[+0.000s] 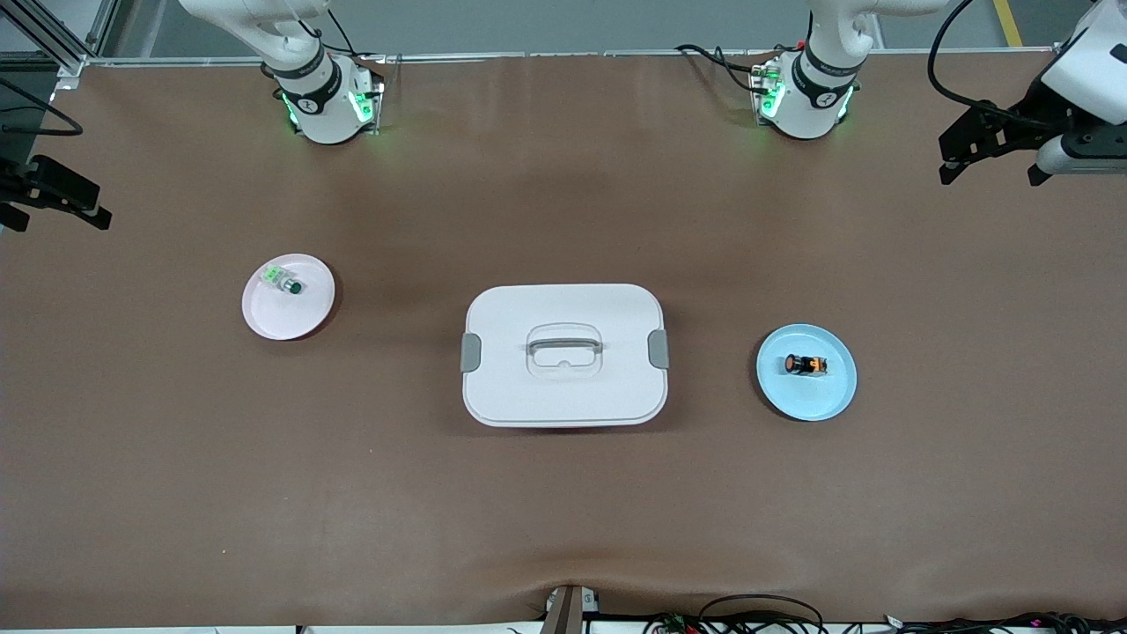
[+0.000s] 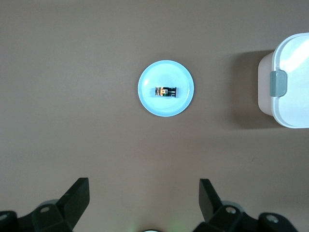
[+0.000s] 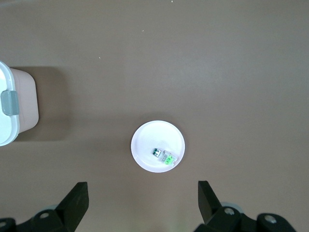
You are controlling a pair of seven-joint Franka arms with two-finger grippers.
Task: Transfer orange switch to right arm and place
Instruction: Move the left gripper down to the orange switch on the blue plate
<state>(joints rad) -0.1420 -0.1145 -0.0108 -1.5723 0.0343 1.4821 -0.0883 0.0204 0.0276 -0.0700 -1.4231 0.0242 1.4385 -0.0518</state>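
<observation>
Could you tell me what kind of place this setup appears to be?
Probably a robotics lab: two arms mounted at a brown-covered table, open left gripper and right gripper waiting over it, with staged props: an orange switch on a blue plate.

The front camera looks down from high over the whole brown tabletop (image 1: 176,493). Both wrist cameras face straight down from well above, each sharing one end of the white latched plastic box (image 1: 563,354) (image 2: 289,87) (image 3: 12,108).
</observation>
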